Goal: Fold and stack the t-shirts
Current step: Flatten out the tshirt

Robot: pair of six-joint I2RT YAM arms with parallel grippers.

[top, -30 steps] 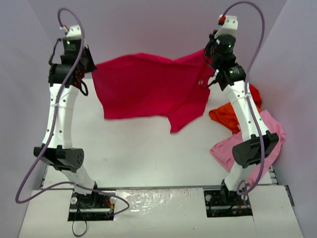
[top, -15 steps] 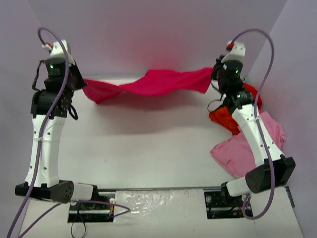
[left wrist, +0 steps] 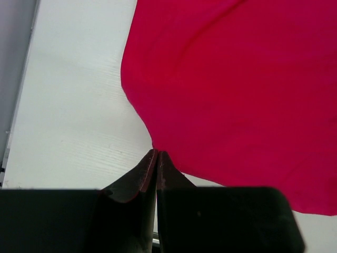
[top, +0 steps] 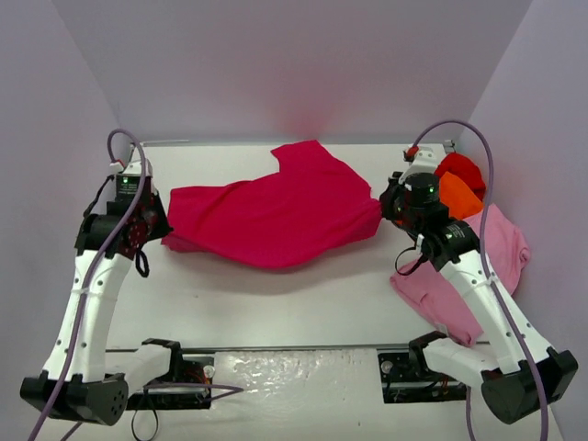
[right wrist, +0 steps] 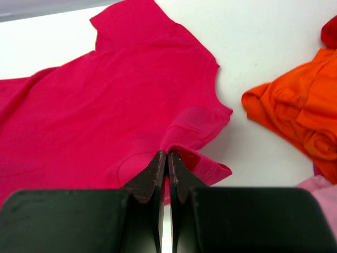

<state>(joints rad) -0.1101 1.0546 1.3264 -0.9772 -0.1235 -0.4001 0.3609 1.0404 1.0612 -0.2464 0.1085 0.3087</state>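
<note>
Status: the crimson-magenta t-shirt (top: 276, 216) lies opened out across the middle of the table (top: 276, 294), roughly flat, one sleeve pointing toward the back wall, with its two side edges lifted slightly where the arms hold it. The left gripper (left wrist: 157, 158) has its jaws pressed together on the shirt's left edge; cloth runs straight into the fingertips in the left wrist view. The right gripper (right wrist: 167, 158) is likewise clamped on a small roll of cloth at the shirt's right edge, near the other sleeve. No fold is visible in this shirt, and no stack exists anywhere, so I judge the task to be at its first stage: spreading done or nearly so, all folds left to make. Three more garments wait unfolded at the right side, well apart from the working area: the red t-shirt (top: 459, 168) farthest back, the orange t-shirt (top: 457, 195) bunched just in front of it, and the light pink t-shirt (top: 469, 276) crumpled nearest, partly under the right arm. Surface: white, matte, faint wood-grain, cloth should slide easily on it. Room: plain pale lilac walls (top: 294, 64) close in the back and both sides; purple cables (top: 478, 138) loop off each wrist.
</note>
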